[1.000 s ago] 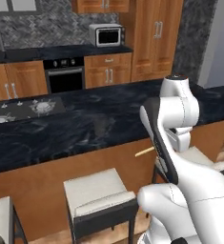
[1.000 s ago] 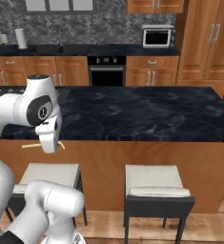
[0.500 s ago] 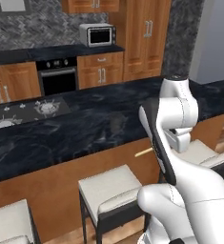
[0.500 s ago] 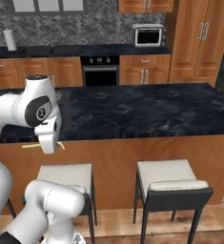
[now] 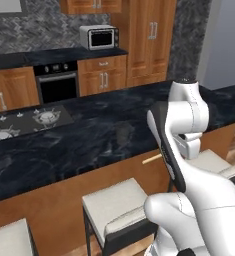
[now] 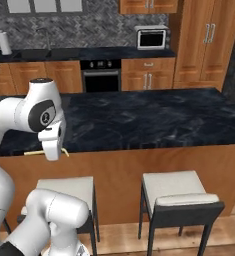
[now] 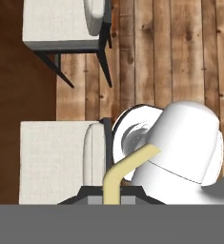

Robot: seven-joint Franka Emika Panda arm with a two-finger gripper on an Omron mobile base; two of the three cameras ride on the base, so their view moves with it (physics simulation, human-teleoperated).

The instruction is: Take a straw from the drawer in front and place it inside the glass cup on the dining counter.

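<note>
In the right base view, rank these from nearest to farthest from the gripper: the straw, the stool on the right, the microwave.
1. The straw, held in the gripper, in front of the counter's edge.
2. The stool on the right, lower right.
3. The microwave, against the far wall.

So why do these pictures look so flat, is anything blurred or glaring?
Left base view: even, soft light, faint sheen on the dining counter, no hard shadows. Right base view: slightly soft throughout, the straw a thin pale line. Hand view: the straw up close looks thick, the stool below sharp.
</note>
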